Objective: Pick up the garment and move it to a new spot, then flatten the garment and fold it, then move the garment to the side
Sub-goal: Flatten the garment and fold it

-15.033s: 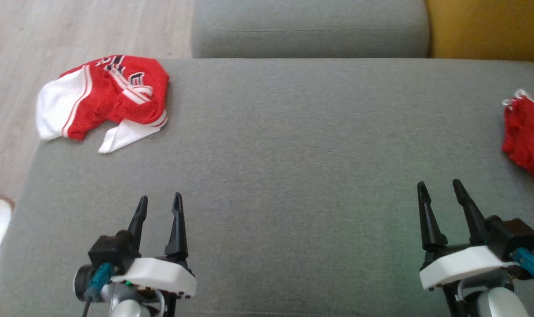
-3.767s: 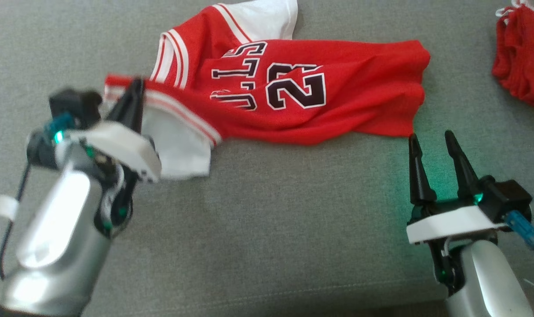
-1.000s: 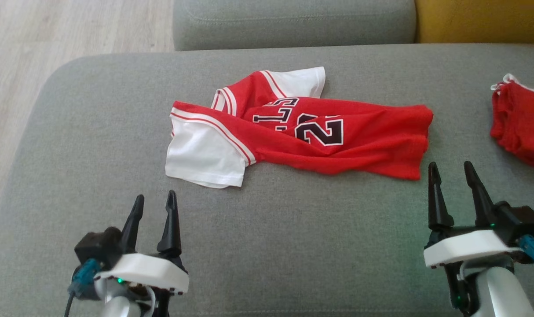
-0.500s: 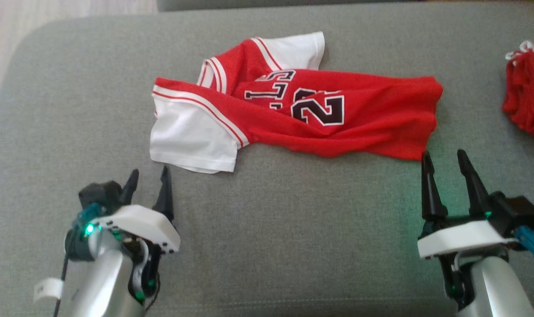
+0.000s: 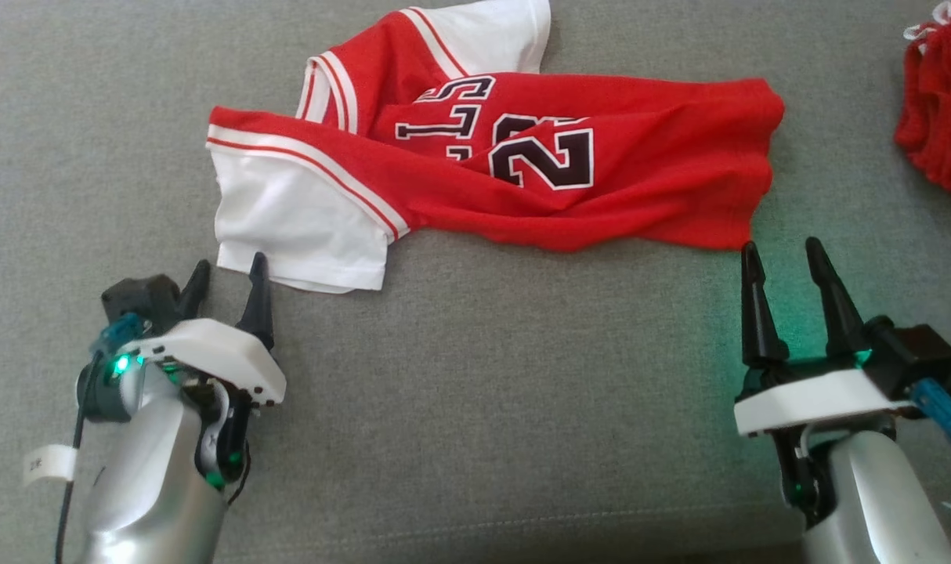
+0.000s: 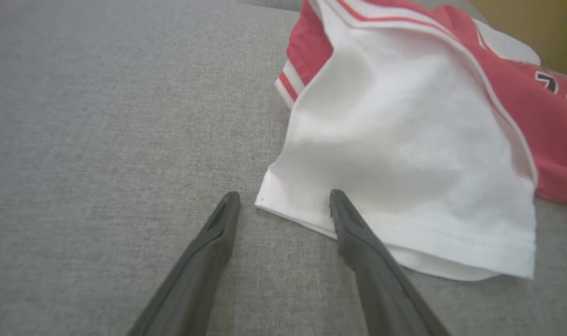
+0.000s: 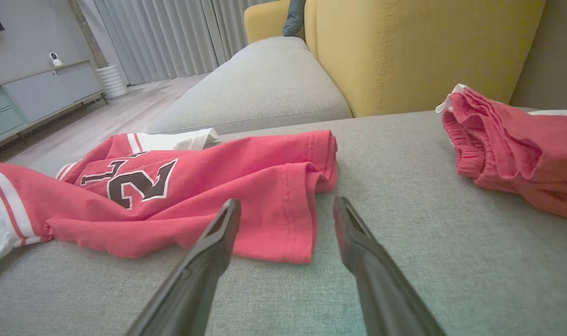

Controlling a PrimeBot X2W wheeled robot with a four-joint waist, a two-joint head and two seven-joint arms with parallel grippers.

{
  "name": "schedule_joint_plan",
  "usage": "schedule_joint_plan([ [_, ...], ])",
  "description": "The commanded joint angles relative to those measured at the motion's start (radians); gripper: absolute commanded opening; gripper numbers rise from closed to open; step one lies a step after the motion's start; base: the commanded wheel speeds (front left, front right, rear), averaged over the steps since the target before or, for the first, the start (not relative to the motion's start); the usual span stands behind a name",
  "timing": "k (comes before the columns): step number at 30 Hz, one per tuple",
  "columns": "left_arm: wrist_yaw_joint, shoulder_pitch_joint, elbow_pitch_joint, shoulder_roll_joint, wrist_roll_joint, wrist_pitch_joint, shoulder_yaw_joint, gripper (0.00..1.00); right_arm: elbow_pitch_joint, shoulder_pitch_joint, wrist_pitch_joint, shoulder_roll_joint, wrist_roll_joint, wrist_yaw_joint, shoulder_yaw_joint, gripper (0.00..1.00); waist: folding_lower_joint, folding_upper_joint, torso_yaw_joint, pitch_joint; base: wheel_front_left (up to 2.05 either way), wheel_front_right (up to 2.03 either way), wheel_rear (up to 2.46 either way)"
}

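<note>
Red mesh with white sleeves and black, white-edged numerals, the crumpled basketball jersey lay across the middle of the grey woven sofa cushion. Its body was twisted into long folds, and one white sleeve was spread flat toward the robot's left.

The left gripper sat low at that sleeve's near corner, fingers spread wide and holding nothing. In the left wrist view the corner of the sleeve lay between the two fingers, one tip overlapping the hem; whether it touched the cloth could not be told.

The right gripper was likewise wide and empty, its tips just short of the jersey's red bottom corner.

Well apart at the far right lay a bunched red cloth with white trim, in front of a yellow upholstered backrest.
</note>
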Motion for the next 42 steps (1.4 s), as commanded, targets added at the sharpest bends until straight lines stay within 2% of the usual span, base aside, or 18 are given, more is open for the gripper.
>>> schedule_joint_plan([
  [1,-0.005,-0.034,-0.017,0.035,-0.004,-0.003,0.031,1.0,-0.026,-0.032,-0.016,-0.004,0.01,0.007,0.025,1.0,-0.0002,0.0,-0.002,0.001,0.0,0.0,0.0],
  [9,-0.016,-0.055,0.031,0.044,-0.009,0.007,0.022,1.0,-0.004,-0.043,-0.027,-0.004,0.017,0.007,0.038,1.0,-0.0002,0.0,-0.017,0.001,0.0,0.0,0.0],
  [10,-0.02,-0.058,0.036,0.044,-0.009,0.009,0.018,0.97,-0.002,-0.044,-0.028,-0.004,0.018,0.007,0.039,1.0,-0.0002,0.0,-0.018,0.0,0.0,0.0,0.0],
  [12,-0.028,-0.063,0.048,0.042,-0.009,0.019,0.008,0.29,0.002,-0.045,-0.03,-0.004,0.018,0.007,0.038,1.0,-0.0002,0.0,-0.021,-0.002,0.0,0.0,0.0],
  [13,-0.031,-0.064,0.052,0.04,-0.009,0.024,0.003,0.04,0.004,-0.046,-0.03,-0.004,0.018,0.007,0.037,1.0,-0.0002,0.0,-0.022,-0.003,0.0,0.0,0.0],
  [14,-0.033,-0.066,0.056,0.039,-0.009,0.028,-0.001,0.0,0.006,-0.046,-0.031,-0.004,0.018,0.007,0.036,1.0,-0.0002,0.0,-0.022,-0.005,0.0,0.0,0.0],
  [19,-0.035,-0.06,0.055,0.038,-0.006,0.015,-0.012,0.0,0.014,-0.041,-0.032,-0.004,0.014,0.007,0.027,1.0,-0.0002,0.0,-0.015,-0.022,0.0,0.0,0.0],
  [24,-0.025,-0.022,-0.012,0.04,-0.014,-0.034,-0.001,0.0,0.041,-0.034,0.003,-0.004,-0.005,0.007,-0.027,1.0,-0.0002,0.0,0.008,-0.049,0.0,0.0,0.0],
  [28,-0.012,0.04,-0.109,0.038,-0.025,-0.055,0.006,0.0,0.071,-0.043,0.039,-0.004,-0.02,0.007,-0.087,1.0,-0.0002,0.0,0.037,-0.067,0.0,0.0,0.0],
  [32,0.007,0.097,-0.197,0.038,-0.032,-0.058,0.012,0.0,0.105,-0.059,0.074,-0.004,-0.028,0.007,-0.106,1.0,-0.0002,0.0,0.063,-0.074,0.0,0.0,0.0],
  [34,0.034,0.148,-0.296,0.039,-0.036,-0.063,0.023,0.0,0.142,-0.075,0.107,-0.004,-0.038,0.007,-0.117,1.0,-0.0002,0.0,0.093,-0.075,0.0,0.0,0.0],
  [42,0.091,0.242,-0.507,0.059,-0.031,-0.023,0.03,0.0,0.222,-0.109,0.139,-0.004,-0.054,0.007,-0.132,1.0,-0.0002,0.0,0.15,-0.067,0.0,0.0,0.0],
])
